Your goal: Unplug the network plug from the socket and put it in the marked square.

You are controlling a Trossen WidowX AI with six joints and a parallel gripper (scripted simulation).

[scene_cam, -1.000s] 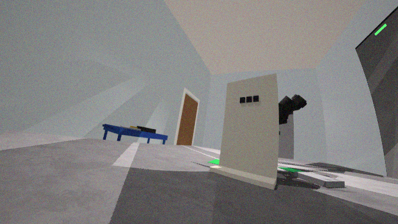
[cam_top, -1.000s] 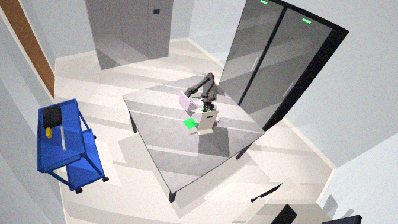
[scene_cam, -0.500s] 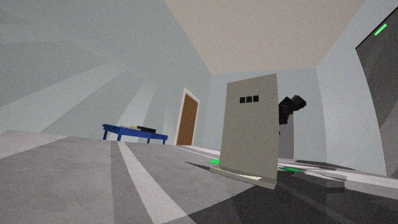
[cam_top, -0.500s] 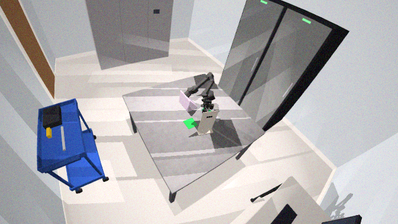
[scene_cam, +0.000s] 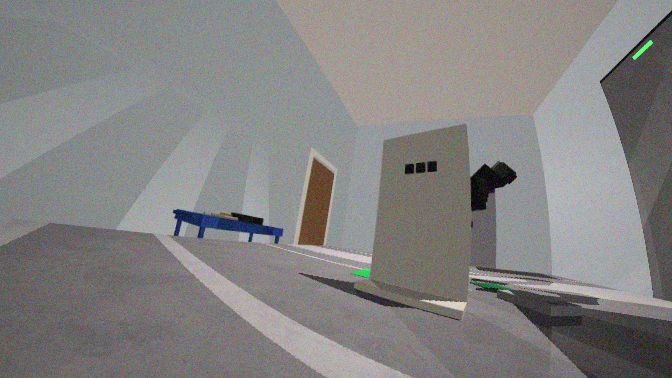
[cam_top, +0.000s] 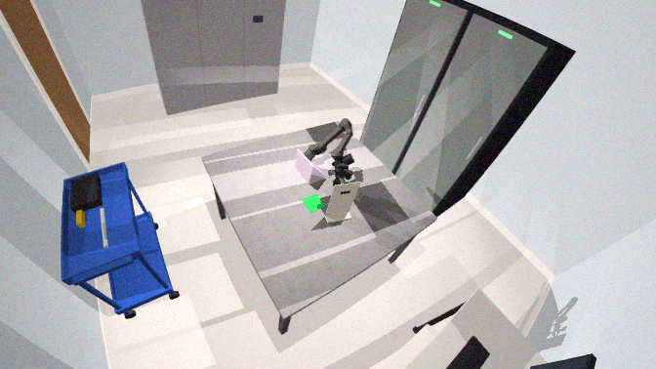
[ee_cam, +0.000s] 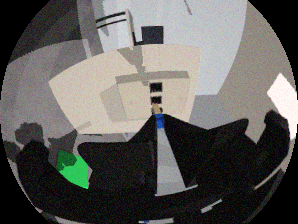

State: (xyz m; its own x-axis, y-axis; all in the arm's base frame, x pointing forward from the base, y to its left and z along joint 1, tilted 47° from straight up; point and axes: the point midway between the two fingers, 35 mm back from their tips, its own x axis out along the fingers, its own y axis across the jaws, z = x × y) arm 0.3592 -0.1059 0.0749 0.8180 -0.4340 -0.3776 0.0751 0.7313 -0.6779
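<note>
My gripper [ee_cam: 158, 118] [cam_top: 342, 180] is shut on the plug, behind the upright beige panel [cam_top: 340, 202] [scene_cam: 422, 225] [ee_cam: 175, 110]. In the wrist view the plug's blue part [ee_cam: 159, 121] shows between the fingertips, with a small tan end ahead of it. That end shows just below two openings in the panel face; whether it touches the panel is too small to tell. Two dark socket openings show above it. A flat green square [cam_top: 312, 203] [scene_cam: 361, 273] lies on the table beside the panel. The tab cannot be made out.
Another green patch [scene_cam: 490, 285] [ee_cam: 75, 171] lies on the arm's side of the panel. A pale pink upright board [cam_top: 308, 166] stands close to the arm. The table [cam_top: 303, 259] carries the panel, the board and the arm. A blue cart [cam_top: 117, 244] stands apart on the floor.
</note>
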